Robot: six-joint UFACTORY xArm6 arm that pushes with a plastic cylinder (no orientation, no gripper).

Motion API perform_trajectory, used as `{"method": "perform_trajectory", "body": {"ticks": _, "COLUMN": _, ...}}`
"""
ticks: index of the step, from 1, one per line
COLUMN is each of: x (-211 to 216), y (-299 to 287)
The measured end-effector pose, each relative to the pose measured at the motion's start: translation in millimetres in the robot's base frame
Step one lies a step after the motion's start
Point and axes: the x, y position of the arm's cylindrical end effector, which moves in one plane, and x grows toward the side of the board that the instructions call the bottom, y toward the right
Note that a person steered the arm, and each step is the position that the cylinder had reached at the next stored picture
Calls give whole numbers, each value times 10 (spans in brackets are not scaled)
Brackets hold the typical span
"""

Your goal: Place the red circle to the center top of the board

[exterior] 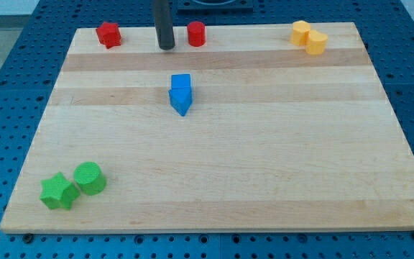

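The red circle [196, 33], a short red cylinder, stands near the view's top edge of the wooden board [264, 165], a little left of centre. My tip [166, 47] rests on the board just to the left of the red circle, with a small gap between them. A red star-shaped block [108, 34] sits further to the left along the same top edge.
A blue block [181, 93] of two joined pieces lies below the tip. Two yellow blocks [308, 37] sit together at the top right. A green star [58, 192] and a green circle [90, 178] sit at the bottom left.
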Motion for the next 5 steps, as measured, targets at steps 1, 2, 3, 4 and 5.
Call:
{"method": "perform_trajectory", "body": {"ticks": 1, "x": -110, "y": 20}}
{"method": "perform_trajectory", "body": {"ticks": 2, "x": -169, "y": 22}}
{"method": "perform_trajectory", "body": {"ticks": 3, "x": -212, "y": 134}}
{"method": "perform_trajectory", "body": {"ticks": 4, "x": -263, "y": 392}}
{"method": "perform_trajectory", "body": {"ticks": 5, "x": -346, "y": 508}}
